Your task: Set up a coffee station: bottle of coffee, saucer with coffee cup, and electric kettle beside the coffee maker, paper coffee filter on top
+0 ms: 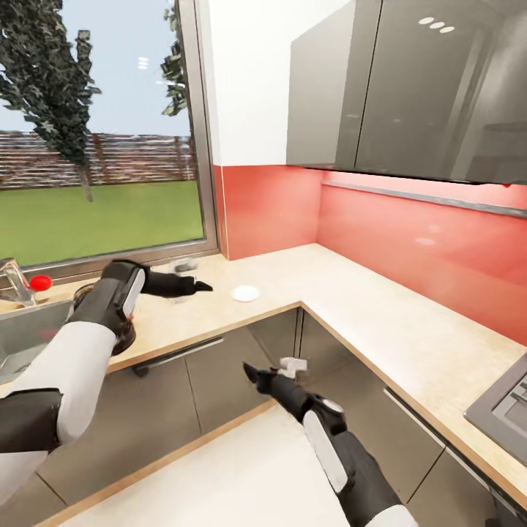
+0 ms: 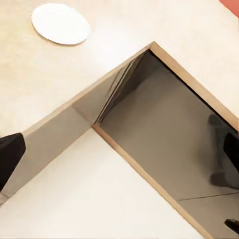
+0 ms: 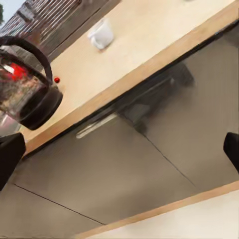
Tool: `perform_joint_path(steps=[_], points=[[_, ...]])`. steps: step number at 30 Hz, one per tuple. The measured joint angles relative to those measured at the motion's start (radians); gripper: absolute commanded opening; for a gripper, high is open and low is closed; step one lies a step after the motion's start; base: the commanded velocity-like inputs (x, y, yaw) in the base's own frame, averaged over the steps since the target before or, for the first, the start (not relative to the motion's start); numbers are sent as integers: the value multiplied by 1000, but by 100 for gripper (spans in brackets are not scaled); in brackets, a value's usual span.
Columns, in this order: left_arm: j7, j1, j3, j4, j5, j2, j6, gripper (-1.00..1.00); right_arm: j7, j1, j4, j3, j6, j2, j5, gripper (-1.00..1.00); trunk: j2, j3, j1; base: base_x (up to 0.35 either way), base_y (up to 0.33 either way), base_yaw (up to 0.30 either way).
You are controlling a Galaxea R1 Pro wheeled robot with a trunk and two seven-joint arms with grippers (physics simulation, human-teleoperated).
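A small plain white round saucer (image 1: 245,293) is seen lying flat and bare on the light beige wood-grain countertop (image 1: 380,307), near its inner corner edge. A tiny white coffee cup (image 3: 101,34) is set farther back toward the window. At the left, a dark-tinted glass electric kettle (image 3: 25,82) with a black loop handle stands upright.

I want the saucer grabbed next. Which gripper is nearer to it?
Left. The left gripper hovers over the countertop beside the saucer; the right gripper hangs lower, before the cabinet fronts.
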Motion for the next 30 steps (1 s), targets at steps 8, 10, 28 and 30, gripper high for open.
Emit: perform_joint_path(steps=[8,10,28,30], points=[[-9,4,3,80,2,64,21,100,-11,-247,0,-17,324,0,-271,100,0,0,0,0,0,0],[-7,11,1,79,3,59,24,100,-15,-299,1,-60,389,0,-322,100,0,0,0,0,0,0],[-15,21,4,70,100,53,13,100,-11,-326,72,-104,455,-54,-378,100,0,0,-1,194,0,0],[-15,21,5,70,104,53,13,100,-11,-326,74,-104,455,-56,-374,100,0,0,-1,336,0,0]])
